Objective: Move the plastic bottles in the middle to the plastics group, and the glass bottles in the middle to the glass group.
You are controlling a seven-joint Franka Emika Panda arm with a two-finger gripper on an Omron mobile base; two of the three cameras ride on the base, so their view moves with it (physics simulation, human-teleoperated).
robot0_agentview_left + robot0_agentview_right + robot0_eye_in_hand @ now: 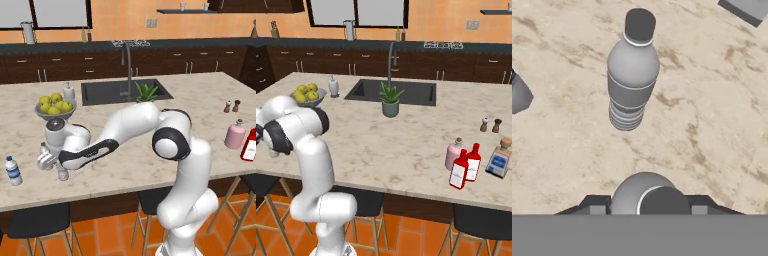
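The arm is reaching low over the left end of the worktop (pixel 210 100). In the hand view the fingers (pixel 596 204) are flanking the capped top of a small grey bottle (pixel 643 192); they are standing close to its sides, but I cannot tell whether they are gripping it. A second grey ribbed bottle (pixel 632 75) is standing upright just beyond. A blue-labelled bottle (pixel 13 171) is standing near the hand. The pink bottle (pixel 235 135) and the red bottle (pixel 249 145) are standing together, well apart at the right end.
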